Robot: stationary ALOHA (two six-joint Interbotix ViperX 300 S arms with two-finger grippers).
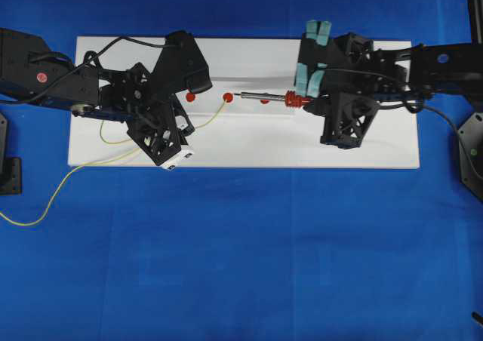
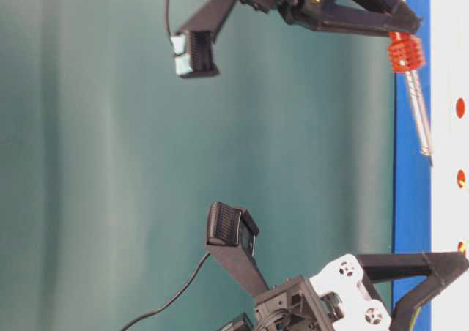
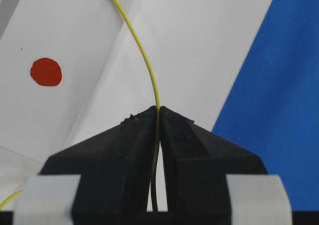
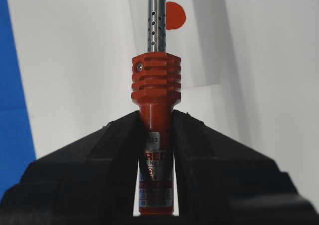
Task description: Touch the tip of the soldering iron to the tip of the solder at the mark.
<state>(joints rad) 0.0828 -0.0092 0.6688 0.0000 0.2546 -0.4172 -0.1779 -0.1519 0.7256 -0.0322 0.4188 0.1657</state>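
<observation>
On a white board over blue cloth, the left gripper pinches the solder, a thin yellow wire curving up to a red mark. Farther right, the right gripper clamps the red handle of the soldering iron, its tip just short of that mark. The approach looks nearly finished; next, the iron likely needs a small, steady slide left to meet the wire's end.
</observation>
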